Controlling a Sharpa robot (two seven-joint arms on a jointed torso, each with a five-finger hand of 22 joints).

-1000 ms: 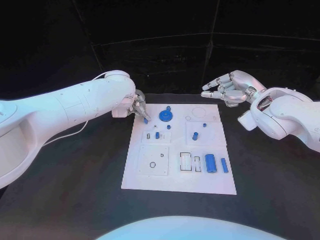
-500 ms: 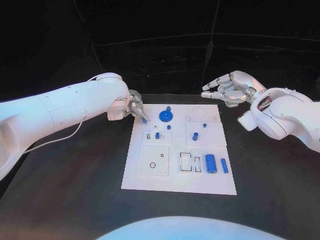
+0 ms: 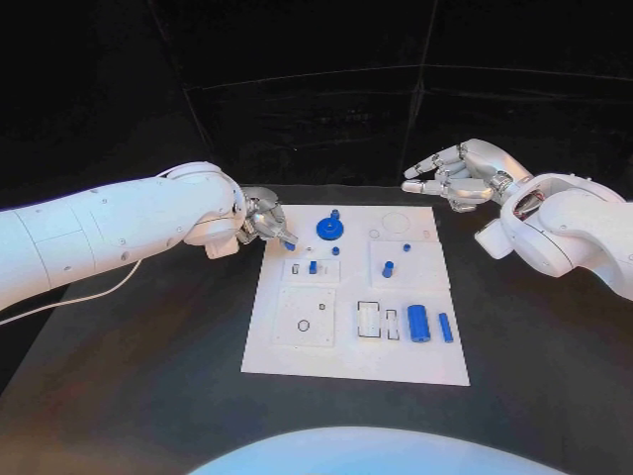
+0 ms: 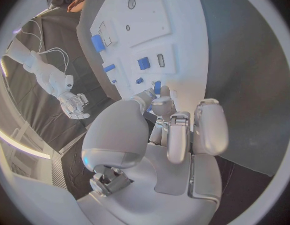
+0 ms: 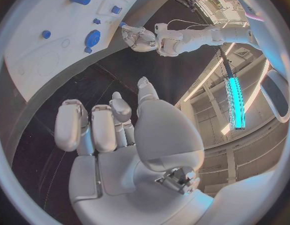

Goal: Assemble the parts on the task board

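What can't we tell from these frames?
- Left hand grip: its own fingers hide how the small blue part is held, head and left wrist views.
- Task board recesses: too small in head view to tell fit.
- Right hand: palm faces away in head view.

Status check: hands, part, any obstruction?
Left hand pinches a small blue part at the task board edge. Right hand open, off the board. Nothing in the way.

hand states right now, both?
Left hand: pinching a small blue part at the board's far left corner.
Right hand: open, holding nothing.
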